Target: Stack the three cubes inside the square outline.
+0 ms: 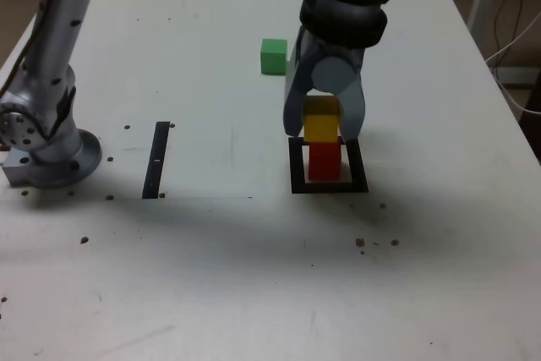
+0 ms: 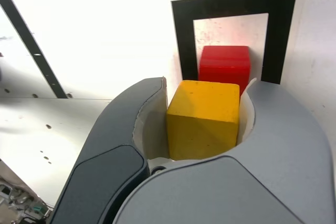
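Claw (image 1: 323, 120) pinching yellow cube (image 1: 321, 121), looks right above red cube (image 1: 325, 161). Red's already inside square outline (image 1: 297, 177), so base done. Yellow stack unfinished imo, can't tell if touching. Green cube (image 1: 274, 57) still left, out on table (image 1: 203, 251).

Red, Yellow and Green Stand Out on White

3 solid-coloured cubes, 1 red cube (image 1: 325, 161), 1 yellow cube (image 2: 203, 119) and 1 green cube (image 1: 273, 57), brighten a white table (image 1: 211, 276) flecked with dark specks. The square outline (image 1: 358, 166) is black with a pale white centre; a strip (image 1: 156, 160) is plain black. The gripper (image 1: 321, 124) wears 2 greys, light and dark, and the arm (image 1: 57, 40) is silvery grey with dark spots.
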